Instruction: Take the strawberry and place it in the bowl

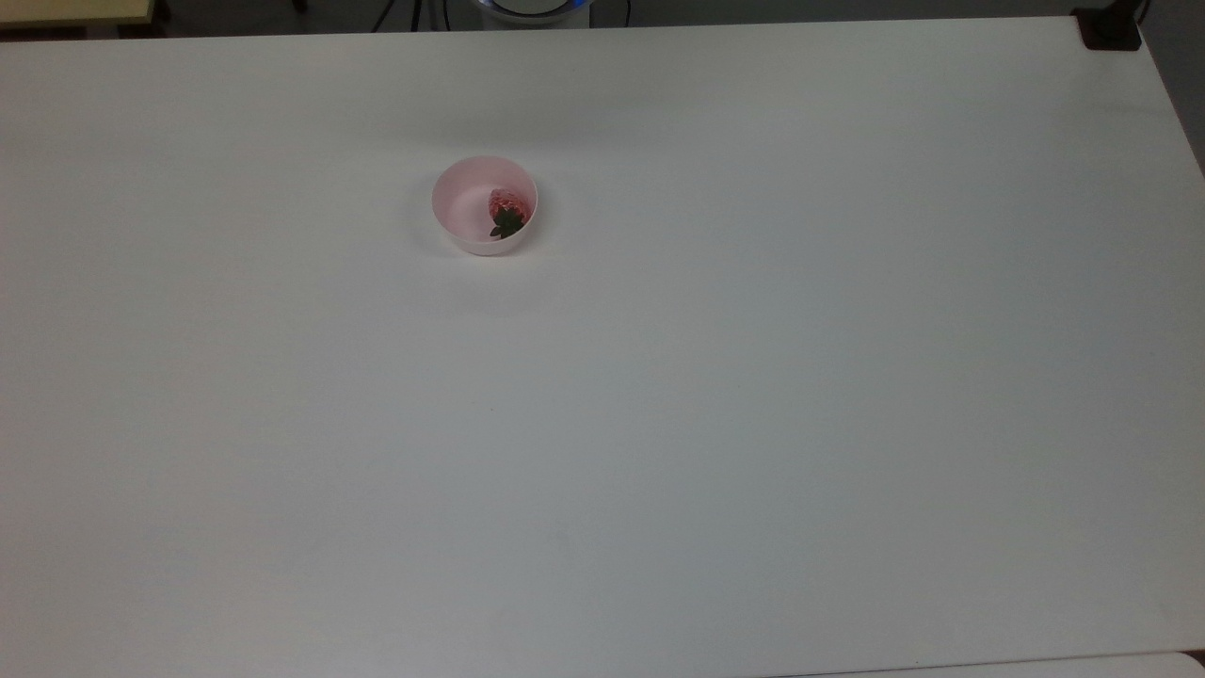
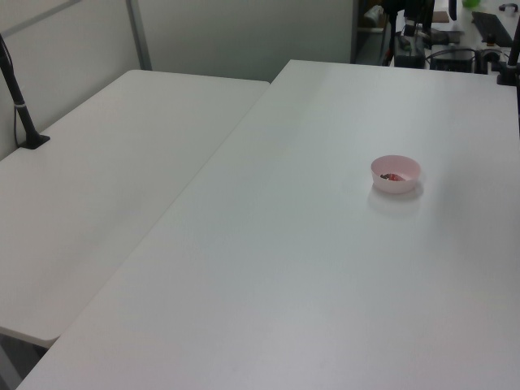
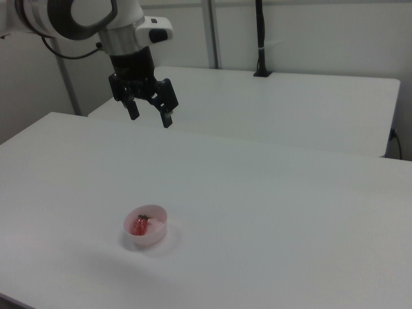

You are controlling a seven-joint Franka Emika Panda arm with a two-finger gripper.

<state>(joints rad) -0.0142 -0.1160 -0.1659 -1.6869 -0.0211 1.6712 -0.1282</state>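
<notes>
The small red strawberry (image 1: 506,208) with its dark green cap lies inside the pale pink bowl (image 1: 463,186), against the wall on the top view's right. From the left view the bowl (image 2: 406,169) holds the strawberry (image 2: 393,176). In the right view the bowl (image 3: 154,234) stands on the white table with the strawberry (image 3: 140,225) in it. My gripper (image 3: 150,117) hangs high above the table, well up and back from the bowl in the right view, open with nothing between its fingers.
The bowl stands on a wide white table (image 1: 659,424). A second white table (image 2: 97,179) adjoins it on the left view's left. A black post (image 2: 20,106) is clamped there. A black clamp (image 1: 1109,28) sits at the top view's top right corner.
</notes>
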